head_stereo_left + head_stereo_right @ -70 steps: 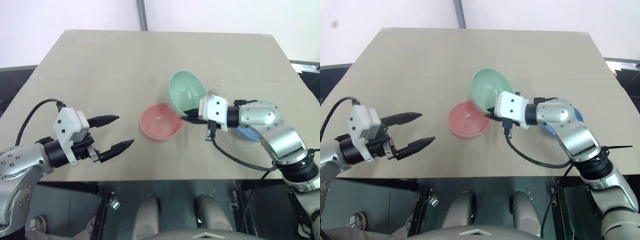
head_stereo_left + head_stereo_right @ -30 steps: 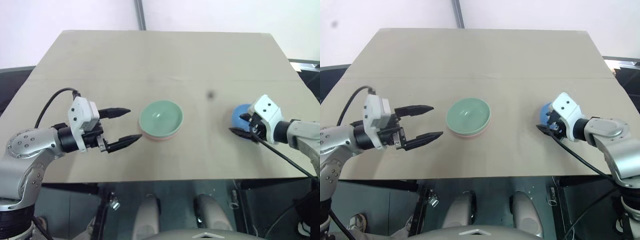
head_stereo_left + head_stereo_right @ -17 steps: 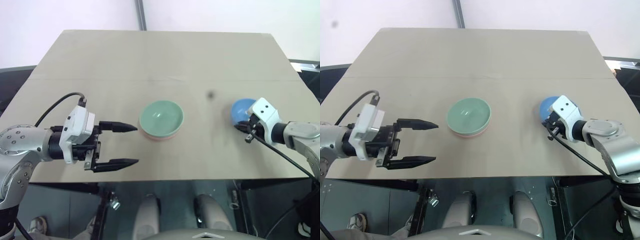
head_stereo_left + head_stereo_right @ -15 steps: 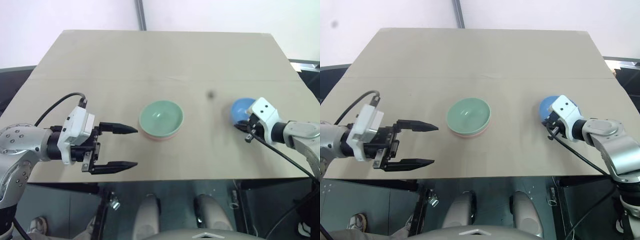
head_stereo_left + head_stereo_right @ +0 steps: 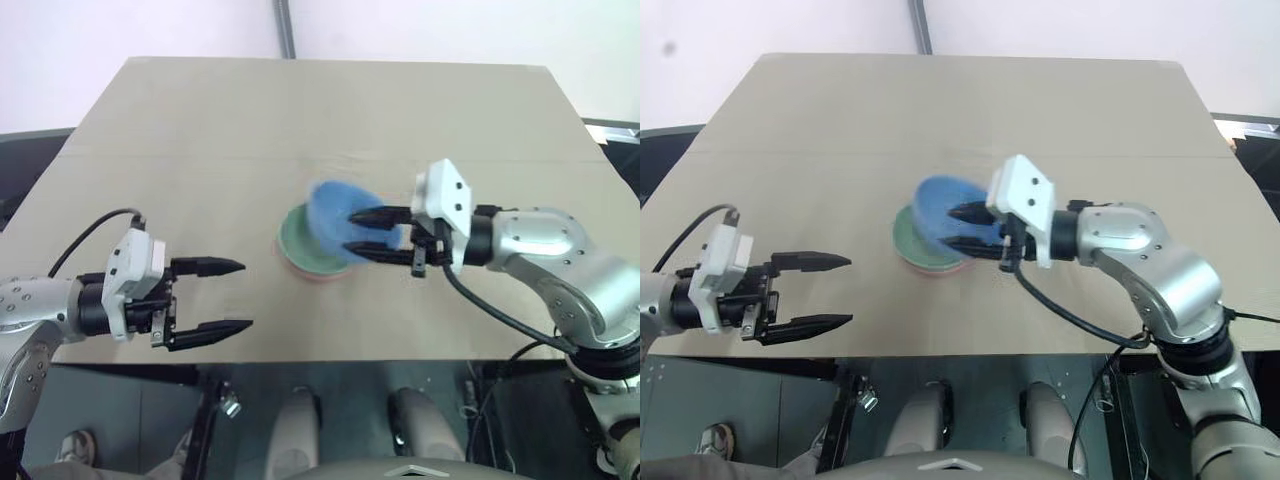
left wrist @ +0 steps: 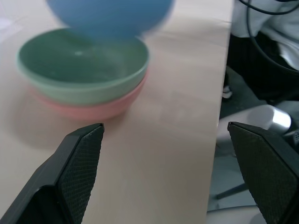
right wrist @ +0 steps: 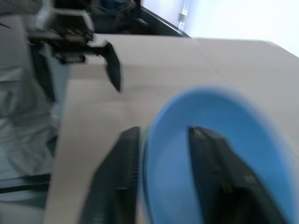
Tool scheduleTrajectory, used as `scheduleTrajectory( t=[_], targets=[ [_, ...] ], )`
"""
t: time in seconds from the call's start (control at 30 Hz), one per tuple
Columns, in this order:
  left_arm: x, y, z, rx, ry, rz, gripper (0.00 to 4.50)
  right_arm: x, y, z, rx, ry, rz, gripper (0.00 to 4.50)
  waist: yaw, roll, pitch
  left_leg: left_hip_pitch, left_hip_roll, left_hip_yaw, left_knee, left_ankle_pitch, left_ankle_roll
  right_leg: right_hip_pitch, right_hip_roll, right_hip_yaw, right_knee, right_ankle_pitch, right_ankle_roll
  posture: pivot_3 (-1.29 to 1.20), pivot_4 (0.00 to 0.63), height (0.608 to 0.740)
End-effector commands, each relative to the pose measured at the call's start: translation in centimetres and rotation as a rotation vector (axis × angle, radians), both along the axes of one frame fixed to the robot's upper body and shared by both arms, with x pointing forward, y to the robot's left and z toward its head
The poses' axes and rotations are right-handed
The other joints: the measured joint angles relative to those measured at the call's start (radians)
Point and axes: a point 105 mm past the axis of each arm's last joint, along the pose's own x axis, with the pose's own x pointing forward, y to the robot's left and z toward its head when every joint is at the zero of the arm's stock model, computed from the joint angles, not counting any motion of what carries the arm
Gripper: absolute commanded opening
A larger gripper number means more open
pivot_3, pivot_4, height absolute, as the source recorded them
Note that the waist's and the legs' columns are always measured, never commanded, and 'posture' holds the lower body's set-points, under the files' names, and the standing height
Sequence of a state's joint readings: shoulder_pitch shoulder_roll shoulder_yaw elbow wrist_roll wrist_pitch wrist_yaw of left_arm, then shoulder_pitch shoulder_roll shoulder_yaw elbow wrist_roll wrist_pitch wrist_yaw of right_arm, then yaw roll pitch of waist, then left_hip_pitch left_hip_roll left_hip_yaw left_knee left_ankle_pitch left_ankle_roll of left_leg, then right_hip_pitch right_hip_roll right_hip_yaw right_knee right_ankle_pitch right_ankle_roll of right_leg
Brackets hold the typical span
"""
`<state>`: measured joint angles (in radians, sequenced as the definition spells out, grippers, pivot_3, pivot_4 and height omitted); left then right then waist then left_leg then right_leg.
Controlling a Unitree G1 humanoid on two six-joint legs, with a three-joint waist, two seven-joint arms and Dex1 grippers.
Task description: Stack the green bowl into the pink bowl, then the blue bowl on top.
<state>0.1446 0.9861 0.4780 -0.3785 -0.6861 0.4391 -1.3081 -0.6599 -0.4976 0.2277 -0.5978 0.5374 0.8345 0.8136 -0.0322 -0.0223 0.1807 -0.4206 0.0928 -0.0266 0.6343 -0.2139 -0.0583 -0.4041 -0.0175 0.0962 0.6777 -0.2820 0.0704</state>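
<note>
Just a plain tan tabletop (image 5: 300, 110), with a faint seam line (image 5: 200, 157) running across it. Behind the far edge, a pale wall (image 5: 450, 30) with a dark vertical pole (image 5: 285, 28). Dark floor (image 5: 25, 160) past the left side, some black cabling (image 6: 261, 28) off the table's edge.

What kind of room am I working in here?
Probably a lab or test bench, not a home: a bare tan table against a plain pale wall, and only the green bowl nested in the pink bowl and a blue bowl just above them.
</note>
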Motion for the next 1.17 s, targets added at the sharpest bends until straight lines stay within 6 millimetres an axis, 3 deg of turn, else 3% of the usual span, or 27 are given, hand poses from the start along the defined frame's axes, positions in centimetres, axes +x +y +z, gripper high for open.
scheduleTrajectory(
  t=[0.03,0.07,0.23,0.33,0.43,0.57,0.67,0.8,0.9,1.0,1.07,1.17],
  targets=[
    [-0.3,0.2,1.1,0.015,-0.074,0.033,4.50,0.3,0.3,0.4,0.002,-0.028,0.019,4.01,-0.001,0.000,0.000,0.000,0.000,0.000,0.000,0.000,0.000,0.000,0.000,0.000,0.000,0.000,0.000,0.00,0.150,0.740],
    [-0.4,0.1,1.1,0.013,-0.078,0.043,4.50,0.6,0.2,0.4,-0.003,-0.039,0.010,4.43,-0.002,0.000,0.000,0.000,0.000,0.000,0.000,0.000,0.000,0.000,0.000,0.000,0.001,0.000,0.000,0.00,0.150,0.740],
    [-0.8,-0.5,1.6,-0.033,-0.093,0.093,4.50,2.4,-2.7,2.3,0.064,-0.045,-0.124,4.43,-0.007,0.000,0.000,0.001,0.000,0.000,0.000,0.000,0.000,0.000,0.000,0.000,0.001,0.000,0.000,0.00,0.150,0.740],
    [-0.9,-0.9,1.7,-0.044,-0.096,0.097,4.50,2.4,-4.1,2.1,0.064,-0.031,-0.171,4.43,-0.005,0.000,0.000,0.000,0.000,0.000,0.000,0.000,0.000,0.000,0.000,0.000,0.000,0.000,0.000,0.00,0.150,0.740],
    [-0.7,-1.1,1.9,-0.066,-0.106,0.120,4.50,1.8,-5.5,1.3,0.051,-0.005,-0.219,4.43,-0.007,0.000,0.000,0.001,0.000,0.000,-0.001,0.000,0.000,0.000,0.000,0.000,0.001,0.000,0.000,0.00,0.150,0.740],
    [1.5,-1.0,2.9,-0.138,-0.265,0.294,4.50,1.2,-7.9,0.6,0.117,0.019,-0.334,4.43,-0.003,0.000,0.000,0.000,0.000,0.000,-0.001,0.000,0.000,0.000,0.000,0.000,0.000,0.000,0.000,0.00,0.150,0.740],
    [1.9,-0.9,3.0,-0.160,-0.319,0.341,4.50,0.4,-9.8,-0.3,0.093,0.024,-0.387,4.43,-0.004,-0.001,-0.001,0.001,0.000,0.000,0.000,0.000,0.000,0.000,0.000,0.000,0.000,0.000,0.000,0.00,0.150,0.740],
    [1.8,0.0,1.4,-0.133,-0.251,0.368,4.50,-0.4,-12.3,-0.9,0.075,0.085,-0.432,4.43,-0.010,-0.001,-0.001,0.002,0.000,0.000,0.000,0.000,0.000,0.000,0.001,0.001,0.001,0.000,0.000,0.00,0.150,0.740],
    [1.1,0.5,0.7,-0.150,-0.168,0.323,4.50,-1.0,-13.2,-1.6,0.038,0.103,-0.455,4.43,-0.008,-0.001,-0.001,0.002,0.000,0.000,0.000,0.000,0.000,0.001,0.001,0.001,0.001,0.000,0.000,0.00,0.150,0.740],
    [1.4,1.3,0.2,-0.083,-0.203,0.360,4.50,-1.0,-13.8,-1.9,0.003,0.080,-0.493,4.43,-0.008,-0.001,-0.001,0.003,0.000,0.001,0.000,0.000,0.000,0.002,0.000,0.001,0.000,0.000,0.000,0.00,0.150,0.740],
    [0.5,0.6,-0.2,-0.113,-0.111,0.306,4.50,-1.4,-14.1,-2.1,-0.016,0.097,-0.491,4.43,-0.009,-0.001,-0.001,0.003,0.000,0.001,0.000,0.000,0.000,0.002,0.000,0.002,0.000,0.000,0.000,0.00,0.150,0.740],
    [0.3,0.4,0.2,-0.135,-0.108,0.286,4.50,-1.6,-14.6,-2.1,-0.027,0.107,-0.495,4.43,-0.008,-0.001,-0.001,0.003,0.000,0.000,0.000,0.000,0.000,0.002,0.000,0.002,0.000,0.000,0.000,0.00,0.150,0.740]
  ],
)
